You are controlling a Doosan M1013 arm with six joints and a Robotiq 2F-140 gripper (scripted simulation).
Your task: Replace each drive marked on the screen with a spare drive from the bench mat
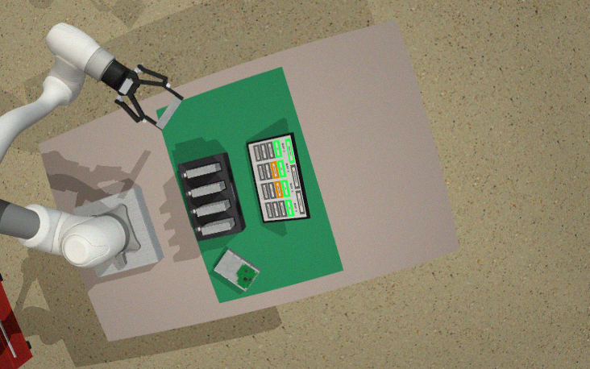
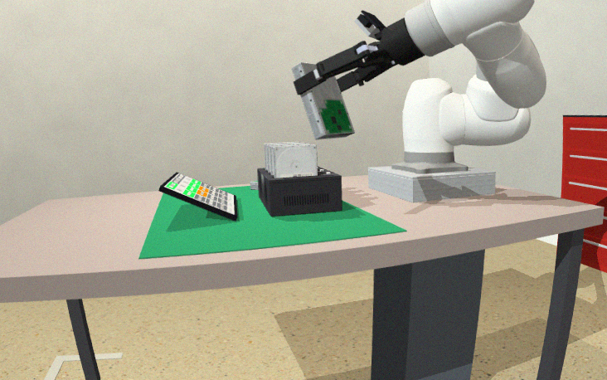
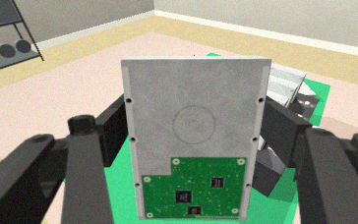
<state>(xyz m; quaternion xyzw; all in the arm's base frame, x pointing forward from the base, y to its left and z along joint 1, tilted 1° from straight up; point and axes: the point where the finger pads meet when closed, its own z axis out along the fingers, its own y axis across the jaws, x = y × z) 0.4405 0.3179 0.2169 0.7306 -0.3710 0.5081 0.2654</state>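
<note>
My gripper (image 1: 170,114) (image 2: 320,82) (image 3: 192,107) is shut on a grey drive (image 1: 168,115) (image 2: 315,104) (image 3: 194,93) by its long edges. It holds it high above the mat's far-left corner, nearly upright but tilted, circuit-board end lower. The black dock (image 1: 236,197) (image 2: 306,194) (image 3: 267,172) stands on the green mat (image 1: 304,252) (image 2: 201,241) with a drive in every bay. The other loose drive (image 1: 226,263) lies flat on the mat, circuit board up. The screen (image 1: 270,178) (image 2: 201,193) shows orange marks in its two middle bay rows and green in every row.
The tilted screen stands beside the dock, on the side away from the arm's base (image 1: 126,243) (image 2: 402,186). The mat lies on a pinkish table (image 1: 369,143) (image 2: 58,232). A red drawer cabinet (image 1: 10,334) (image 2: 584,161) stands beyond the base.
</note>
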